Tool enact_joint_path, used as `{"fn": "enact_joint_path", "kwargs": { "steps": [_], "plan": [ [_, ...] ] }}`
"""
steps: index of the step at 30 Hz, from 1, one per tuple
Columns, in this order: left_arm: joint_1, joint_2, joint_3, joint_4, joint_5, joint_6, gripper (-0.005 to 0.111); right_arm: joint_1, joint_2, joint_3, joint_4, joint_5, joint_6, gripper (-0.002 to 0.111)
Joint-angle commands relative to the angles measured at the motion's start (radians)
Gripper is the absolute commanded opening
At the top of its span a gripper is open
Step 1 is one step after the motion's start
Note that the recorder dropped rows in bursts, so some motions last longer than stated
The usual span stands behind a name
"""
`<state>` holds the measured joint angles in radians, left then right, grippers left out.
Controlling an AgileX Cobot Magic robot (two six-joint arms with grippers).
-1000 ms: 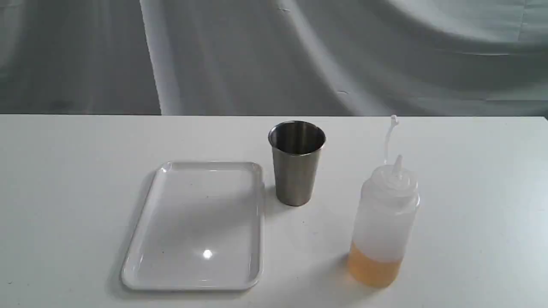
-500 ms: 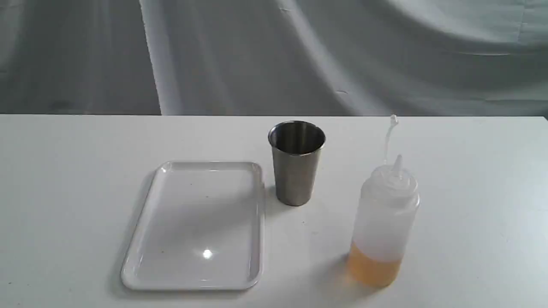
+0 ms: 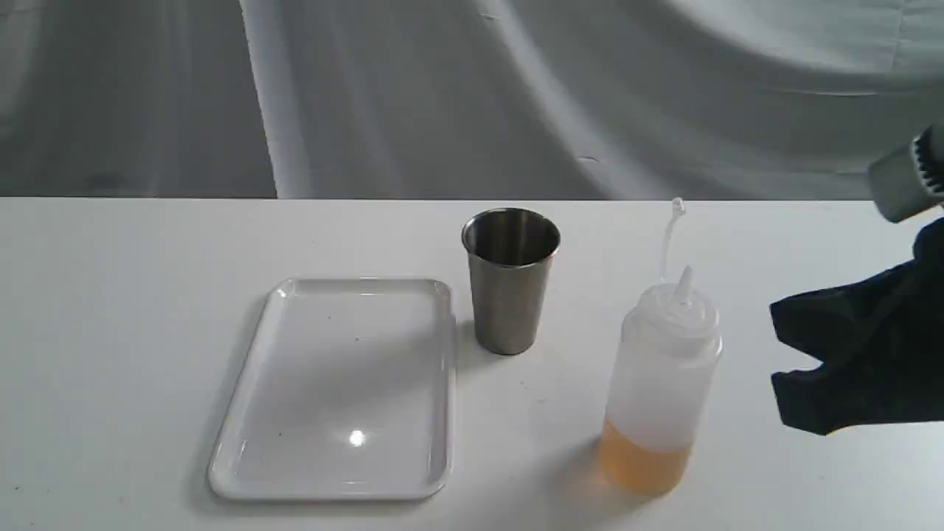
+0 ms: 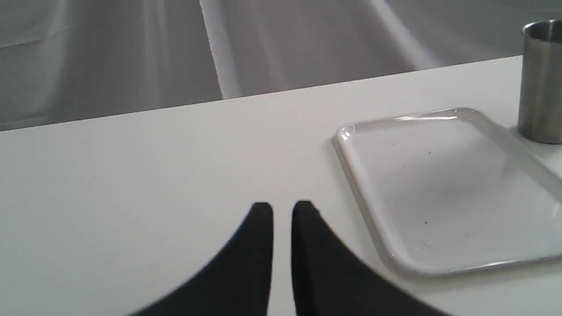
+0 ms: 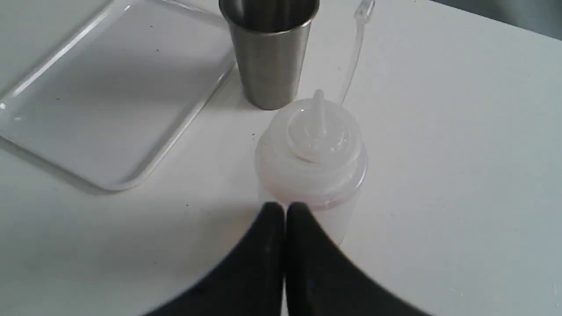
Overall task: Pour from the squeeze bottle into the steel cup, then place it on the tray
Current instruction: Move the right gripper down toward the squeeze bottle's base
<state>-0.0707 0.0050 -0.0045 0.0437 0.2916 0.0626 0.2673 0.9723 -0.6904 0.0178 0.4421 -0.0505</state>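
Observation:
The squeeze bottle stands upright on the table at the right, with amber liquid in its bottom part and its tip cap dangling off the nozzle. The steel cup stands upright left of it and farther back, beside the tray's far right corner. The white tray holds nothing. My right gripper is shut, hovering just right of the bottle without touching it; in the exterior view this gripper enters from the right edge. My left gripper is shut over bare table, left of the tray.
The white table ends at a far edge in front of a grey draped cloth backdrop. A light grey part of the right arm shows at the upper right edge.
The right gripper has come into the exterior view from the right edge and now hangs close to the bottle. Bottle, cup and tray have not moved.

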Motion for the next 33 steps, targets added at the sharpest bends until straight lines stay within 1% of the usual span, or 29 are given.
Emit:
{"fn": "enact_joint_path", "kwargs": {
  "steps": [1,5,12,16,23,27,33],
  "plan": [
    [-0.003,-0.005,0.004,0.001,-0.007,-0.002,0.008,0.003,0.013,0.058,0.016,-0.101,0.006,0.000],
    [-0.003,-0.005,0.004,0.001,-0.007,-0.002,0.008,0.003,0.010,0.210,0.076,-0.283,0.006,0.000],
    [-0.003,-0.005,0.004,0.001,-0.007,-0.002,0.008,0.003,0.015,0.377,0.076,-0.472,-0.005,0.000],
    [-0.003,-0.005,0.004,0.001,-0.007,-0.002,0.008,0.003,0.065,0.408,0.076,-0.549,-0.048,0.000],
    [-0.003,-0.005,0.004,0.001,-0.007,-0.002,0.008,0.003,0.262,0.414,0.081,-0.692,-0.089,0.000],
    [-0.003,-0.005,0.004,0.001,-0.007,-0.002,0.008,0.003,0.338,0.414,0.106,-0.707,-0.089,0.000],
    [-0.003,-0.005,0.004,0.001,-0.007,-0.002,0.008,0.003,0.347,0.414,0.106,-0.707,-0.089,0.000]
  ]
}}
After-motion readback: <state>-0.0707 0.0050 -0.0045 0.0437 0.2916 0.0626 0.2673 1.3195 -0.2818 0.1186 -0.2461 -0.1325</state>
